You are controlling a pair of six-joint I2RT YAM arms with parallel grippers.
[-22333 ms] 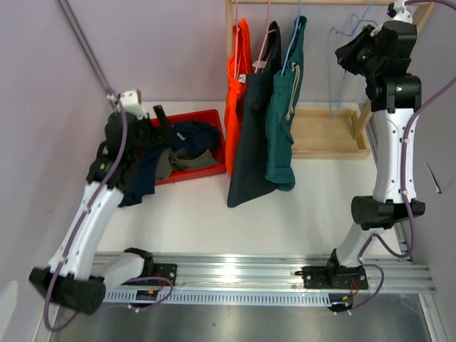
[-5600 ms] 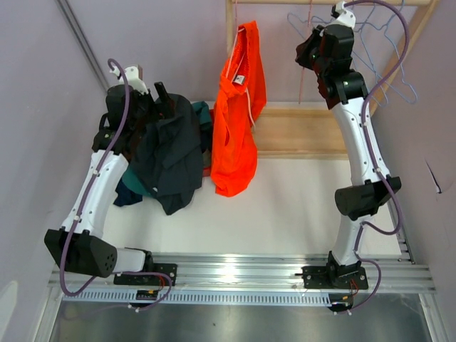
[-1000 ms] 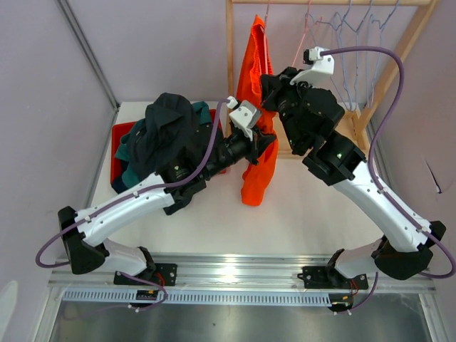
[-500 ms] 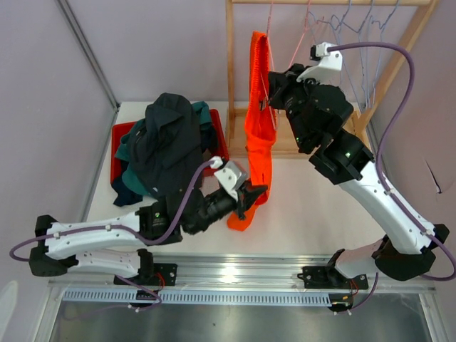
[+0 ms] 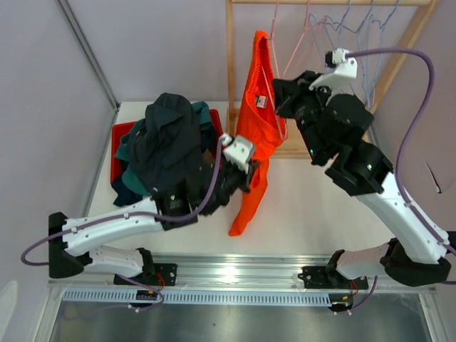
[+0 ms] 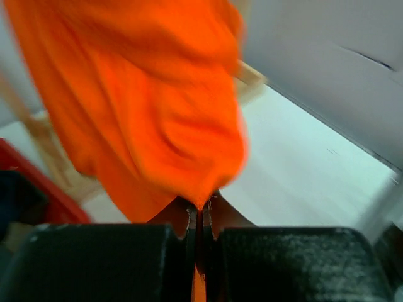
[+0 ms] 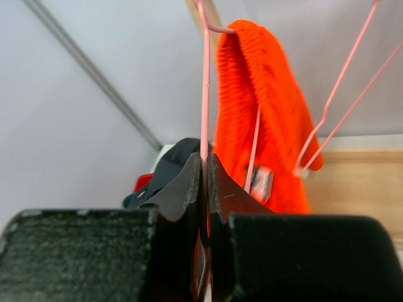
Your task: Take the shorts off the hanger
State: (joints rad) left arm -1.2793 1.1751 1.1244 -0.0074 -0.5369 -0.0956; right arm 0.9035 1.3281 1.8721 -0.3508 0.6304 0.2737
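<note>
Top external: left tool (image 6: 200, 217) clamped on orange shorts (image 5: 255, 128), higher than before (fabric slacker); right tool (image 7: 205, 182) pinches pink hanger (image 7: 204, 75).

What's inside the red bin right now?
Charcoal shorts heaped on top, teal shorts showing at the edges. Navy and olive-brown cloth beneath them partly shows; the floor of the bin is covered.

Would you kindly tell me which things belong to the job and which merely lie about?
Job: orange shorts, pink hanger, left pincer gripping the shorts, right pincer gripping the hanger.
Lying about: empty hangers, wooden rack, red bin, charcoal shorts already off.
</note>
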